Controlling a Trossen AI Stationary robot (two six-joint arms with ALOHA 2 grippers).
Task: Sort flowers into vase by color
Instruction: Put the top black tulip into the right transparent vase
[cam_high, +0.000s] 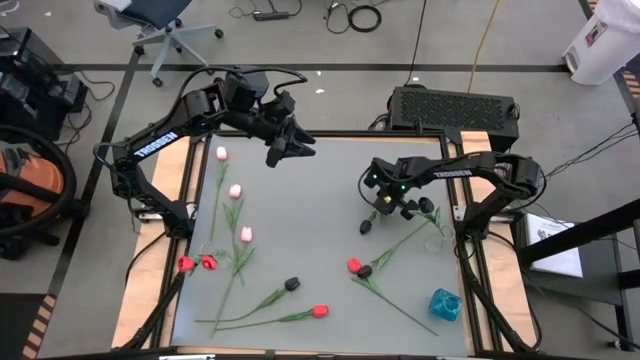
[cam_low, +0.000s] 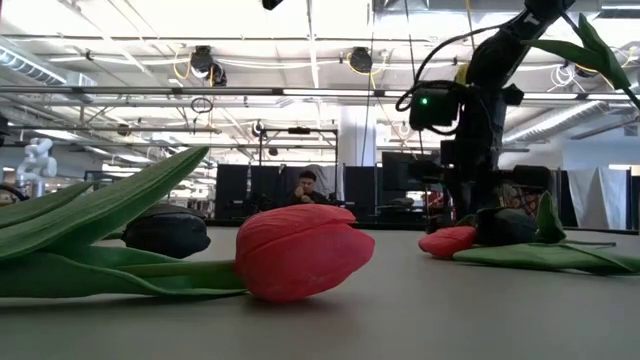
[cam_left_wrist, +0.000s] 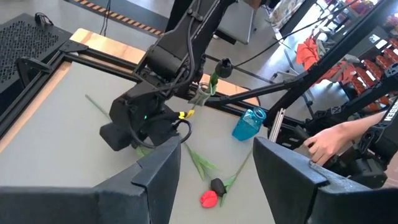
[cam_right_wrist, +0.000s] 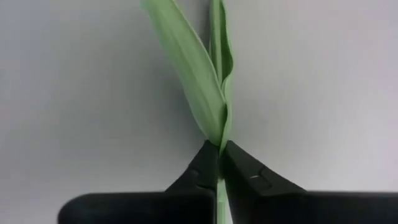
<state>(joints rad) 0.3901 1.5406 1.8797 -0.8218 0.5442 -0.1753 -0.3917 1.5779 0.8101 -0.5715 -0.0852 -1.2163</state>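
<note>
- Your right gripper (cam_right_wrist: 219, 163) was closed on the thin stem (cam_right_wrist: 222, 118) of a black tulip (cam_high: 367, 227), just where a long leaf (cam_right_wrist: 186, 62) leaves it. I judge you took the stem and not the head because the stem is narrow enough for the fingers, and the soft head would deform.
- That tulip was near the middle of the table (cam_high: 330, 190), on the blue vase's (cam_high: 444, 304) far side, well apart from it.
- Your left gripper (cam_high: 290, 147) waited with fingers half open and empty, above the table's far edge, far from the vase.
- Most of the other flowers lay flat on the table. A red tulip (cam_high: 354, 265) and a second black tulip (cam_high: 365, 271) touched each other, between the held flower and the vase. Three pink tulips (cam_high: 235, 191) lay in a loose line on the side away from the vase.
- The table surface was grey, smooth and matte. The leaves looked like stiff fabric, and the vase looked like clear blue glass or plastic.
</note>
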